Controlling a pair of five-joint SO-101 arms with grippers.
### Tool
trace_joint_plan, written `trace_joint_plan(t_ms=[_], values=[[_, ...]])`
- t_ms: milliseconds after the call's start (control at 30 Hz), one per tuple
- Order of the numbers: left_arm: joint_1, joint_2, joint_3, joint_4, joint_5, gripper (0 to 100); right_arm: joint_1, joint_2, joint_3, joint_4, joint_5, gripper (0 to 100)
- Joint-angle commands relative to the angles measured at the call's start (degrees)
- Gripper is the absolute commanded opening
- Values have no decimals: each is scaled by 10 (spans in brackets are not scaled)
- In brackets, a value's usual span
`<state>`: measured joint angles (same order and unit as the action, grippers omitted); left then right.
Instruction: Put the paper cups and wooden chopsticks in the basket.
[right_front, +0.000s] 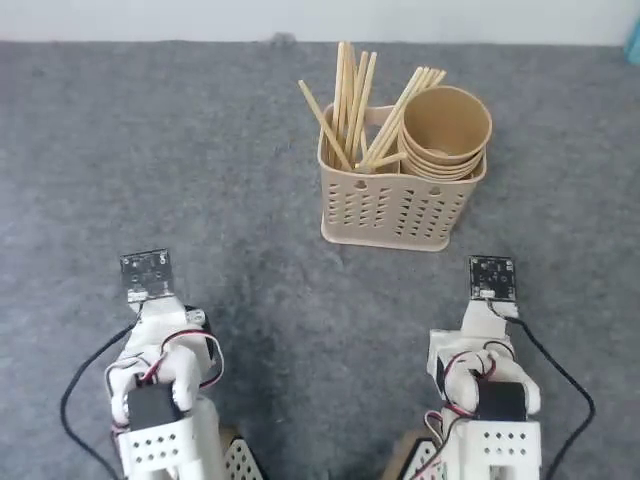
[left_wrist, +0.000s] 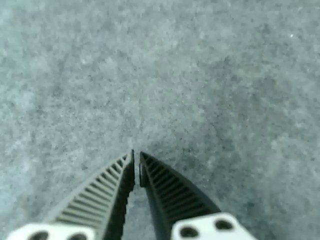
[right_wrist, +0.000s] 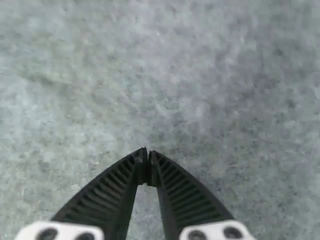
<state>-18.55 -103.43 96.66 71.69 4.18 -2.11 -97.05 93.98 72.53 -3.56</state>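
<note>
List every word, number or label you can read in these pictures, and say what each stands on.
No text can be read.
The basket, the paper cups and the wooden chopsticks carry no print.
The small dark boards on the arms' wrists show fine markings, too small to read.
The grey mat is plain.

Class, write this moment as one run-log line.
paper cups: stacked in basket | chopsticks: standing in basket | left gripper: shut, empty | right gripper: shut, empty | task: looks done
</note>
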Motion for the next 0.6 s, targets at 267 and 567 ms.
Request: trace_joint_plan(t_ms=[267, 567], values=[[-1, -9, -1, 6, -4, 12, 1, -7, 14, 0, -6, 8], [55, -9, -1, 6, -4, 12, 2, -7, 14, 0, -6, 8]])
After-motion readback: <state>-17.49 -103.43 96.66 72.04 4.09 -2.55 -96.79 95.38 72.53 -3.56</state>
